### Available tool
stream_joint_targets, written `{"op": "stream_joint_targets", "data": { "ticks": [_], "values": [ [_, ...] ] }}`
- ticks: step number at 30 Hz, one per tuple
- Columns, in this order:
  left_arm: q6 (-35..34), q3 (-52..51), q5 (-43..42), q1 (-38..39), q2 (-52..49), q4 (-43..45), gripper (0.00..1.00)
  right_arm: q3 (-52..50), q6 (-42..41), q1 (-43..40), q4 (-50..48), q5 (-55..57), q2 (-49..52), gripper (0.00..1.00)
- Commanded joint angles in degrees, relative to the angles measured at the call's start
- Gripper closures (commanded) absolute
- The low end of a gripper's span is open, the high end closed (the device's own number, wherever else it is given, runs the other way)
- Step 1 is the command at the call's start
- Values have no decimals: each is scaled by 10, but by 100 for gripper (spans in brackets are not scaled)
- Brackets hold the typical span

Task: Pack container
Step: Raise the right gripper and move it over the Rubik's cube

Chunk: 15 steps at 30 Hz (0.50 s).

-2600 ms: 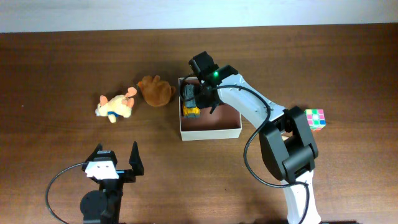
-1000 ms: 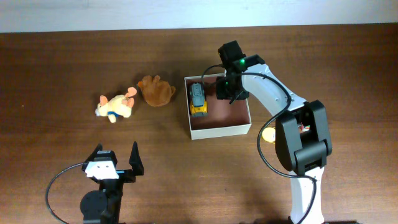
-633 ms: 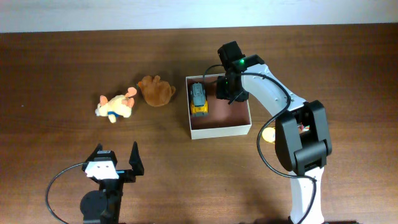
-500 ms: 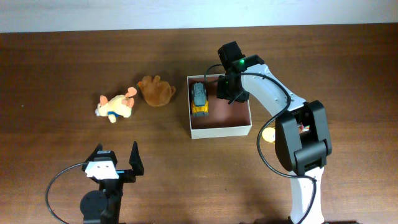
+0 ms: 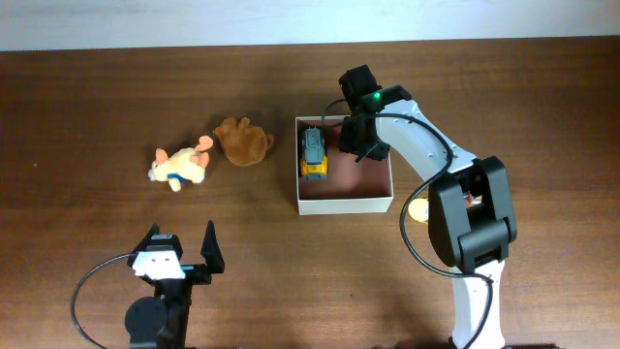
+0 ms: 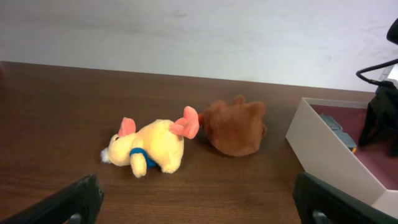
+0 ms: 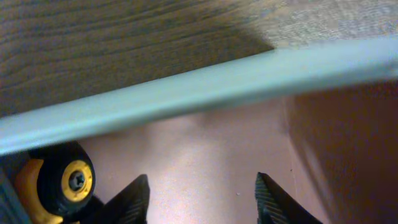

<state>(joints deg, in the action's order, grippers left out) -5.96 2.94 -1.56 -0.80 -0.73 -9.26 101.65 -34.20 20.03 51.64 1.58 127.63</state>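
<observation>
Lifting straight up is your safest move: the right gripper (image 5: 355, 145) hangs low inside the container (image 5: 344, 206), which sits right of centre on the surface (image 5: 97, 97). Its jaws are about half open with nothing between them. The toy truck (image 5: 315, 155) lies along the left wall just beside it, so clear the rim before swinging left toward the brown plush (image 5: 243, 142). The left gripper (image 5: 181, 239) rests near, jaws wide and empty.

Container (image 5: 345, 206) slightly farther right
</observation>
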Motion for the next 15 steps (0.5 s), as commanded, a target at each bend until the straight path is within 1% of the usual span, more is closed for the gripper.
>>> {"op": "stream_joint_targets", "data": {
  "ticks": [1, 4, 6, 8, 12, 15],
  "values": [
    [9, -3, -6, -2, 4, 0, 1, 5, 15, 2, 8, -7, 0, 49],
    [9, -3, -6, -2, 4, 0, 0, 35, 36, 2, 31, -27, -7, 48],
    [9, -3, -6, -2, 4, 0, 0, 68, 65, 3, 54, -52, -16, 47],
    [9, -3, -6, -2, 4, 0, 0, 105, 87, 4, 85, -67, -21, 44],
    [9, -3, -6, -2, 4, 0, 0, 195, 126, 5, 174, -67, -29, 39],
    [9, -3, -6, -2, 4, 0, 0, 260, 155, 0, 244, -46, -32, 34]
  ]
}}
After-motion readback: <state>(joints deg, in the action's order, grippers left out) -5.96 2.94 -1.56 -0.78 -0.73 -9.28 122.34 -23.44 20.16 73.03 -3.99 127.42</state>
